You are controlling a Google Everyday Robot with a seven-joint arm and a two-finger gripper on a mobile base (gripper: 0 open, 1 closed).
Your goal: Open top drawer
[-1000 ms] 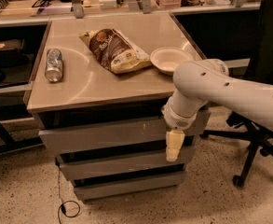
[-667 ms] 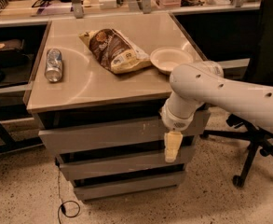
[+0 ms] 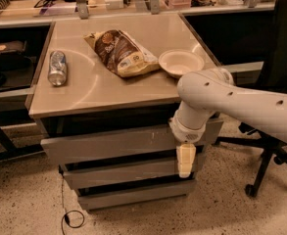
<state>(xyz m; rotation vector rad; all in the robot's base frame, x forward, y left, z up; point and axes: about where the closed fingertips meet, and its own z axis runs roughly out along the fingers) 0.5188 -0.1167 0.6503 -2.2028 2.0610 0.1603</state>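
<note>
Down at the near right of the cabinet, the robot's cream-coloured tool (image 3: pixel 185 160) hangs pointing at the floor from the white jointed arm (image 3: pixel 241 102). It is right in front of the right end of the wide grey handleless top drawer (image 3: pixel 108 143) — its tip reaches down over the narrower grey middle drawer front (image 3: pixel 123 173). Whether the tool is spread or closed I can't tell, but it doesn't have hold of anything; it overlaps the panel's lower edge, but contact isn't certain. The top drawer sits directly under the smooth beige worktop (image 3: pixel 108 89) with a dark gap above it, its front a touch proud of the two below. By my reading it is cracked at best, with none of its inside on show. So the approach looks done — the grip on the panel and the real pull toward the near side are left. Up on the worktop, a silver can (image 3: pixel 58 67) lies on its side at the left, a brown crinkled snack bag (image 3: pixel 121 53) in the middle, a pale round bowl (image 3: pixel 181 62) on the right.
</note>
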